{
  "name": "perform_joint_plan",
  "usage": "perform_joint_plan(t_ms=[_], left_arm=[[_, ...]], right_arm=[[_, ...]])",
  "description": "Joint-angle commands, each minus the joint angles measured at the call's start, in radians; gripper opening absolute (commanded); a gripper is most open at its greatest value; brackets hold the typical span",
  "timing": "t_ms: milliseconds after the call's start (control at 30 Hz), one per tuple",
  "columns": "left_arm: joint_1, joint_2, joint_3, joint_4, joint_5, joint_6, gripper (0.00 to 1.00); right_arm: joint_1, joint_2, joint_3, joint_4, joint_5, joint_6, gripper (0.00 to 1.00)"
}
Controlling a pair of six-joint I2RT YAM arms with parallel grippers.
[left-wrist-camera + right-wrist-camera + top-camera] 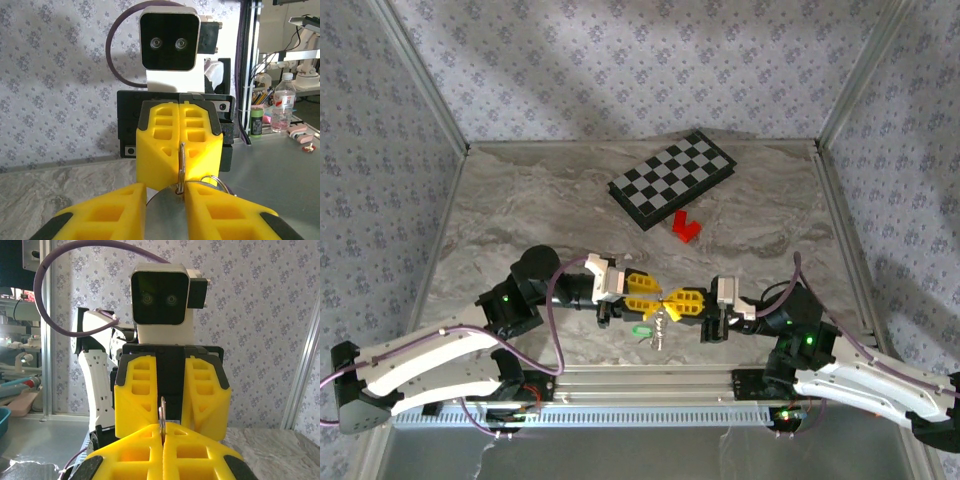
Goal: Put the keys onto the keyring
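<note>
The left gripper (165,197) has its yellow fingers standing apart. A pale flat piece of metal (162,212) sits in the gap and is cut off by the lower edge of the left wrist view, so I cannot tell whether the fingers pinch it. Facing it tip to tip, the right gripper (162,430) is pressed fully closed on the keyring (182,167), a thin metal loop held edge-on and upright between its fingers. More loops of wire (212,181) peek out just beside the ring, half hidden behind the right finger. From above, the two grippers meet over the near part of the table (520,210). Just below them is the key (642,330), its green head clear and a long silvery piece beside it. Well beyond lie a red block (685,228) and a checkered board (672,178).
</note>
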Motion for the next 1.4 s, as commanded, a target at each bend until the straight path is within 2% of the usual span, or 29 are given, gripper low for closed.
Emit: perform_joint_plan(t_ms=[0,567,767,867,1000,1033,1100,1133,1367], left_arm=[[-0.011,0.008,0.062,0.052,0.026,-0.012,0.23],[-0.01,0.013,0.08,0.032,0.041,-0.014,0.23],[-0.01,0.019,0.093,0.021,0.047,-0.008,0.13],[-0.01,0.022,0.102,-0.004,0.046,0.001,0.0],[-0.009,0.015,0.109,-0.035,0.031,0.015,0.0],[-0.01,0.012,0.109,-0.046,0.028,0.019,0.03],[-0.01,0.001,0.106,-0.057,0.018,0.024,0.18],[-0.01,-0.006,0.102,-0.059,0.013,0.023,0.2],[-0.009,-0.019,0.08,-0.054,0.007,0.017,0.18]], right_arm=[[-0.003,0.003,0.004,0.008,-0.001,-0.009,0.0],[-0.008,0.006,0.004,-0.014,0.007,-0.021,0.0],[-0.012,0.018,0.012,-0.022,0.012,-0.027,0.0],[-0.012,0.02,0.014,-0.021,0.011,-0.029,0.0],[-0.013,0.018,0.015,-0.014,0.003,-0.027,0.0],[-0.013,0.016,0.014,-0.013,0.0,-0.025,0.0],[-0.015,0.009,0.013,-0.004,-0.004,-0.02,0.0],[-0.015,0.005,0.011,0.003,-0.009,-0.016,0.0],[-0.017,-0.017,0.002,0.035,-0.03,0.011,0.0]])
